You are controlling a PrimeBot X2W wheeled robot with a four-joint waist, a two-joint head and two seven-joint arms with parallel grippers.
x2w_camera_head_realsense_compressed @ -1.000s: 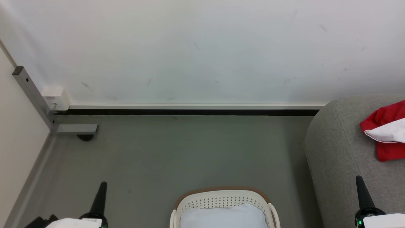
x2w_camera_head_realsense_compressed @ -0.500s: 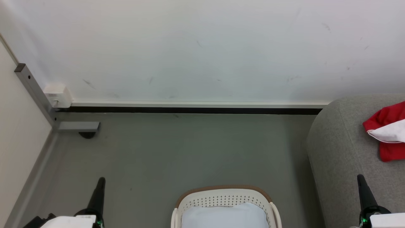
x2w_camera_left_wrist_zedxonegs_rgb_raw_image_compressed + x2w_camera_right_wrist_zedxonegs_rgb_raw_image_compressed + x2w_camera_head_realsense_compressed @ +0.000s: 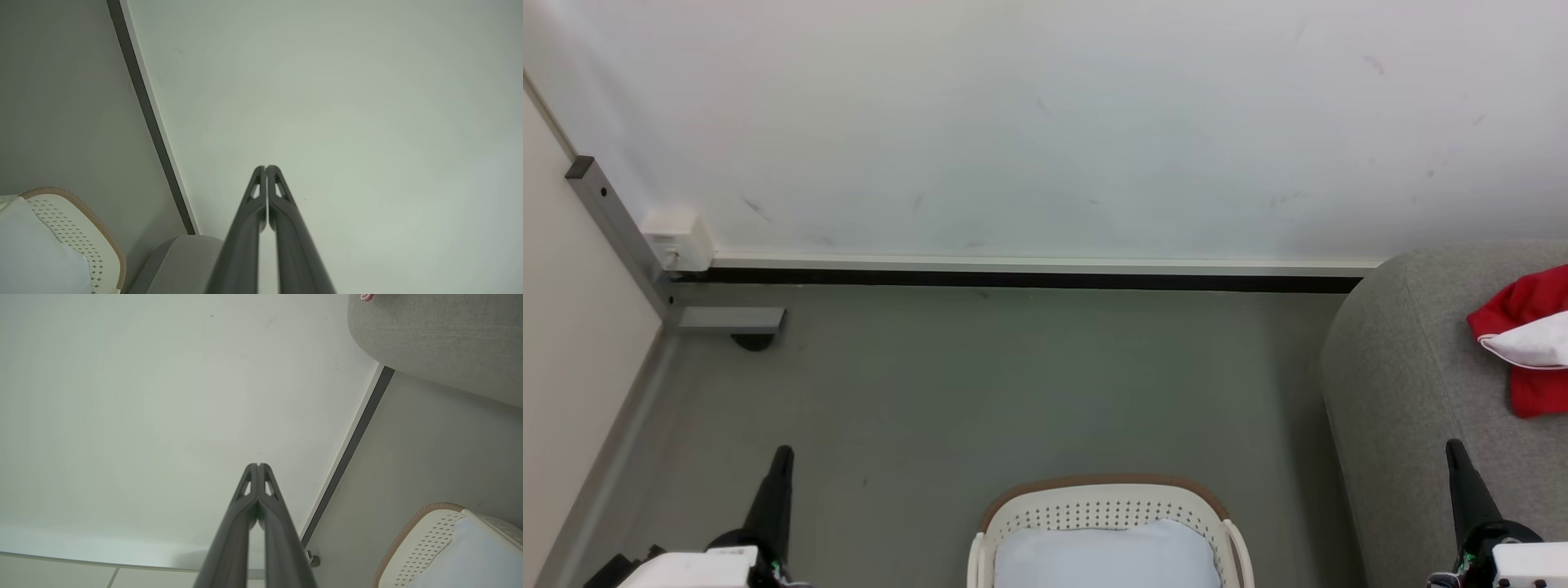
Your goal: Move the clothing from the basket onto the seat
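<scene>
Seemingly with nothing red left to lift, the left gripper [image 3: 783, 452] and right gripper [image 3: 1454, 446] flanked the basket [image 3: 1107, 497], both pinched shut and empty, a pale pad [image 3: 1107, 557] lying in it, while the clothing [image 3: 1531, 347] lay on the seat [image 3: 1405, 367] to the basket's right.

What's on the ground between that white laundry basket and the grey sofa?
Nothing. In the head view a strip of bare grey floor runs between the basket and the sofa. The red clothing lies farther right, on the sofa itself.
</scene>
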